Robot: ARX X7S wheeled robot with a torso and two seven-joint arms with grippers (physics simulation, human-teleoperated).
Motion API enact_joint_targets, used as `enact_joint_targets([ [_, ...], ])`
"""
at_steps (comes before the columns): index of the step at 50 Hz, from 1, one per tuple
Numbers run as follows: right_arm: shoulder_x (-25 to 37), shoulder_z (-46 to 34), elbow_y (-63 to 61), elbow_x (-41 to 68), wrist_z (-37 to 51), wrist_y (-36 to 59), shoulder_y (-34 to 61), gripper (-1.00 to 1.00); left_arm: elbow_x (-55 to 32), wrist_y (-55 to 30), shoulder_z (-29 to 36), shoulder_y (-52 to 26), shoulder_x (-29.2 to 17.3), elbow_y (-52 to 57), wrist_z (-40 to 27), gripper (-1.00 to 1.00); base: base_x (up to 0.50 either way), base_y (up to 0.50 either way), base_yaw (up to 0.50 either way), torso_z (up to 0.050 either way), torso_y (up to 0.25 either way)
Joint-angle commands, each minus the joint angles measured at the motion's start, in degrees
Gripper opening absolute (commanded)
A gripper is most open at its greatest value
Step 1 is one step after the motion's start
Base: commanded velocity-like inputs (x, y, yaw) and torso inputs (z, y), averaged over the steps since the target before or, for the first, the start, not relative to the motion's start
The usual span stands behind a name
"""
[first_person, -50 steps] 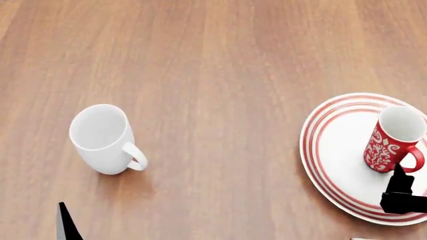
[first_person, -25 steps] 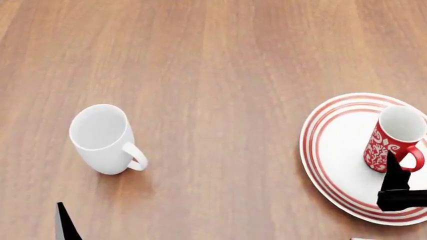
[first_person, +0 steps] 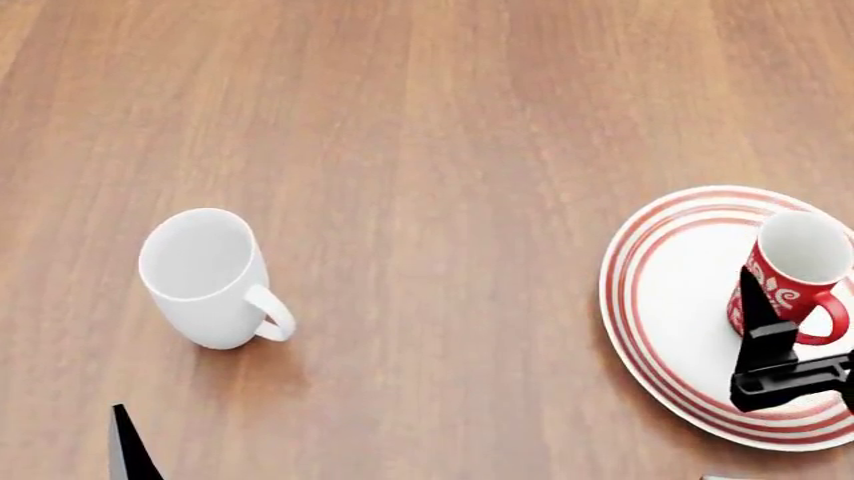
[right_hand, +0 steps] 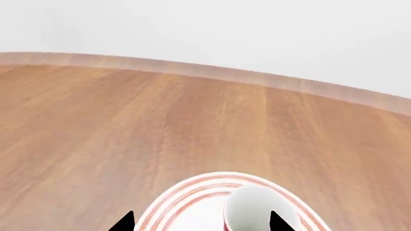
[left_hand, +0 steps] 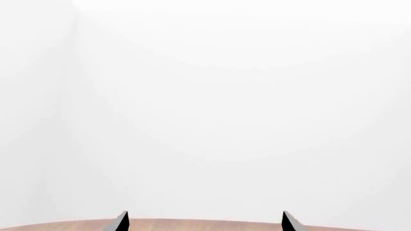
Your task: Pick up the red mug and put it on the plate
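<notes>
Head view: red mug (first_person: 787, 280) stands upright on the plate (first_person: 667, 300), toward the plate's right side, handle pointing right and toward the robot. Plate sits on the wooden table (first_person: 441, 150) at the right edge of the view. Right gripper (first_person: 781, 365) is over the near part of the plate, one dark finger reaching up against the mug's lower left side; its other finger is out of view here. White mug (first_person: 207, 275) stands upright well to the left, apart from the plate, handle toward lower right. A tip of the left gripper (first_person: 130, 445) shows at the bottom left edge, clear of everything. Left wrist view: mostly blank white background; two dark fingertips (left_hand: 119, 221) spread wide apart, nothing between them, thin strip of table below. Right wrist view: plate rim (right_hand: 186, 192) and the mug's white mouth (right_hand: 257, 209) at the frame's lower edge; two fingertips (right_hand: 123, 222) well apart, one at the plate's rim, the other over the mug's mouth, so the claw is spread and grips nothing.
</notes>
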Motion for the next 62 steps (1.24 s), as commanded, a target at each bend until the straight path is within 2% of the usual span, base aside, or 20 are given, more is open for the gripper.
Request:
enact_joint_targets([
  [1,2.1,0.2,-7.1,0.4,0.3,-0.4,-1.8,1.00,0.2,0.0,-0.2,0.1,0.0,0.2,0.0,1.00,0.00,0.00,0.00,0.000,0.000],
  [34,7.5,0.7,-27.0,-1.9,1.4,-4.9,-7.8,1.00,0.7,0.0,-0.8,0.3,0.0,0.3,0.0,1.00,0.00,0.00,0.00,0.000,0.000],
  [62,12.2,-1.5,-44.8,-11.6,3.8,-7.6,-13.8,1.00,0.9,0.0,-0.9,0.3,0.0,0.3,0.0,1.00,0.00,0.00,0.00,0.000,0.000],
])
